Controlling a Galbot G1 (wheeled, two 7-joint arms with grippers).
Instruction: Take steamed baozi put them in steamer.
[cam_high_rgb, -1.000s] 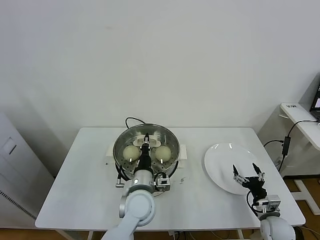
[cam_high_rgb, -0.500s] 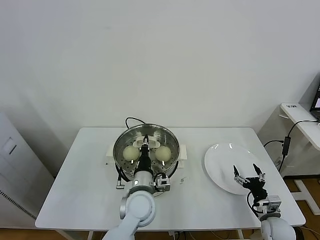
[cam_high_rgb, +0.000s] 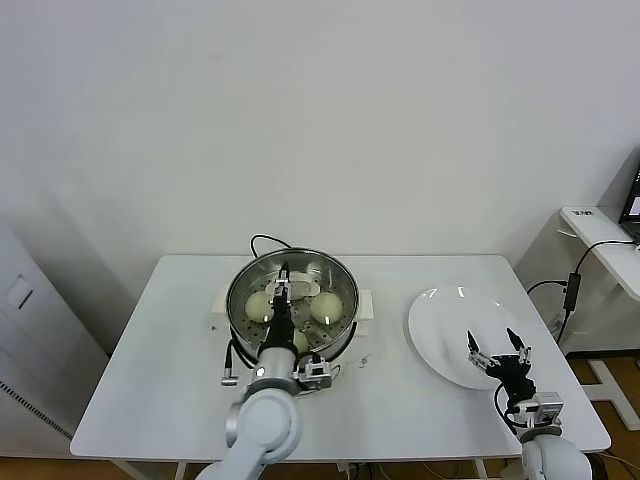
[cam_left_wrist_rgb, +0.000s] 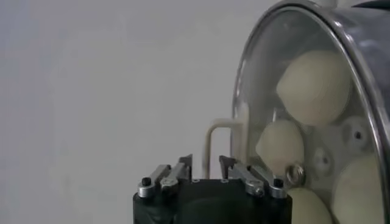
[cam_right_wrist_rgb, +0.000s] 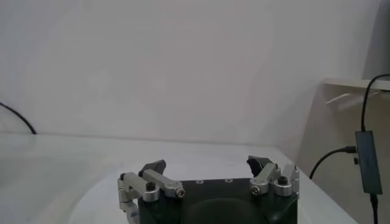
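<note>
So the left gripper (cam_high_rgb: 282, 283) just went from clamped to letting go over the steamer (cam_high_rgb: 292, 262), fingers spreading; four buns (cam_high_rgb: 325, 307) sit in the basket, plate (cam_high_rgb: 440, 305) bare, looks basically done; right gripper (cam_high_rgb: 499, 350) waits wide open over the plate.
</note>
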